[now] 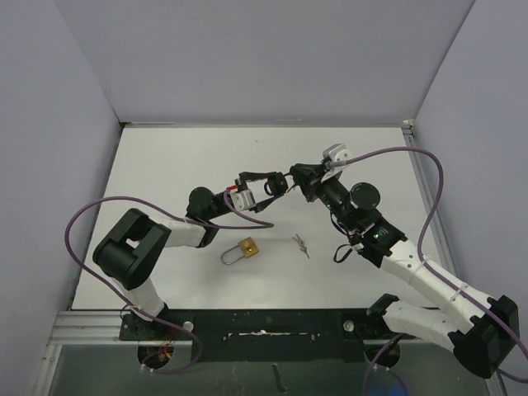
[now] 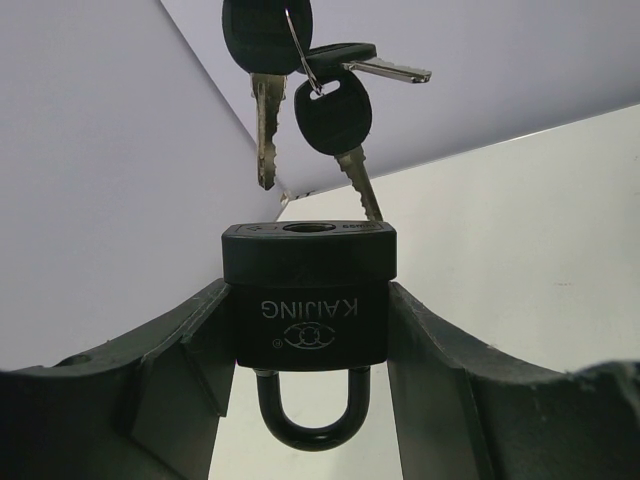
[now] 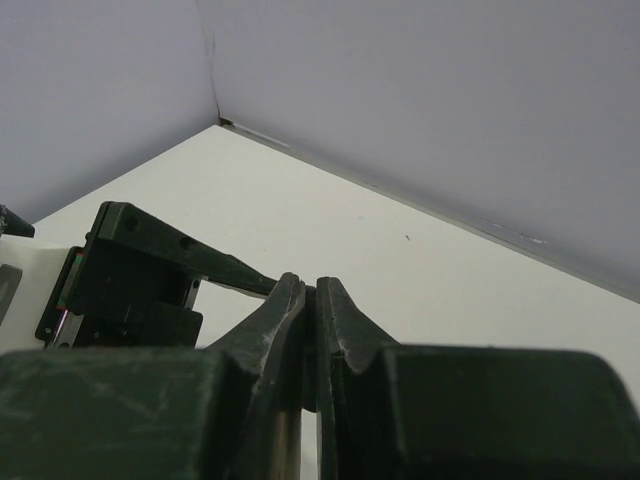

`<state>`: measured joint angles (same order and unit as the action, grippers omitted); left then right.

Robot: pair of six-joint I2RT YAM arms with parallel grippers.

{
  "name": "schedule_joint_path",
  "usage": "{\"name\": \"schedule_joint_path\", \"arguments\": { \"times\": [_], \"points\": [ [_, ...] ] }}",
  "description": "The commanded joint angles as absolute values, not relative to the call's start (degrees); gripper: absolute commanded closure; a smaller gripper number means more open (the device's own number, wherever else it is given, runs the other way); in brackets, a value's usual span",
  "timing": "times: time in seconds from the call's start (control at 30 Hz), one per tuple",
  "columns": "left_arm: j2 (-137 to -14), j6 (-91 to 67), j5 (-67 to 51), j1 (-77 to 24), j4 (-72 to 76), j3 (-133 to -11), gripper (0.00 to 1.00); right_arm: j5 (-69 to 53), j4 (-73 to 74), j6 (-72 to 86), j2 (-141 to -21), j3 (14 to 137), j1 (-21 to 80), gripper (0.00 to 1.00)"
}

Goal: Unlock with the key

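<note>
A black padlock [image 2: 310, 300] marked KAIJING sits between the fingers of my left gripper [image 2: 310, 310], shackle [image 2: 308, 420] toward the camera and keyhole [image 2: 308, 228] on its far face. My left gripper [image 1: 276, 183] holds it above the table's middle. Just beyond it, my right gripper [image 1: 295, 183] hangs a ring of black-headed keys [image 2: 300, 70]. One key blade [image 2: 265, 135] points down, left of the keyhole. A second blade [image 2: 362, 185] dips behind the lock body. In the right wrist view my right gripper [image 3: 317, 290] is shut on a thin dark key head [image 3: 312, 340].
A brass padlock [image 1: 246, 247] with a steel shackle lies on the white table [image 1: 165, 165] in front of the arms. A small bunch of keys lies to its right. Grey walls close the table's back and sides.
</note>
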<state>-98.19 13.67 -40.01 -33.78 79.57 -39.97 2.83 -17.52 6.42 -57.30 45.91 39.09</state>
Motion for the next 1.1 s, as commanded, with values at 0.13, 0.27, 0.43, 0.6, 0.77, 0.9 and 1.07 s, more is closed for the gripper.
{"name": "schedule_joint_path", "arguments": {
  "times": [0.13, 0.27, 0.43, 0.6, 0.77, 0.9, 1.07],
  "points": [
    [-93.56, 13.71, -40.47, -33.75, 86.66, -41.19, 1.00, 2.99, -22.77, 7.22, -54.43, 44.92, 39.47, 1.00],
    [-93.35, 13.64, -40.27, -33.75, 86.66, -41.13, 1.00, 2.90, -22.59, 8.24, -53.76, 44.32, 39.50, 1.00],
    [-93.12, 13.57, -40.34, -33.75, 86.66, -41.30, 1.00, 2.68, -23.25, 9.56, -53.32, 43.46, 39.57, 1.00],
    [-92.98, 13.45, -40.42, -33.76, 86.66, -41.40, 1.00, 2.68, -23.25, 10.08, -53.04, 43.17, 39.74, 1.00],
    [-92.75, 13.36, -40.79, -33.84, 86.66, -41.42, 1.00, 2.69, -23.12, 10.50, -53.15, 43.15, 40.06, 1.00],
    [-92.55, 13.36, -40.86, -33.93, 86.66, -41.31, 1.00, 2.77, -23.20, 10.80, -53.31, 43.11, 40.38, 1.00],
    [-92.26, 13.45, -40.92, -33.93, 86.66, -41.23, 1.00, 3.25, -23.37, 10.86, -53.62, 42.98, 40.52, 1.00]
  ]
}}
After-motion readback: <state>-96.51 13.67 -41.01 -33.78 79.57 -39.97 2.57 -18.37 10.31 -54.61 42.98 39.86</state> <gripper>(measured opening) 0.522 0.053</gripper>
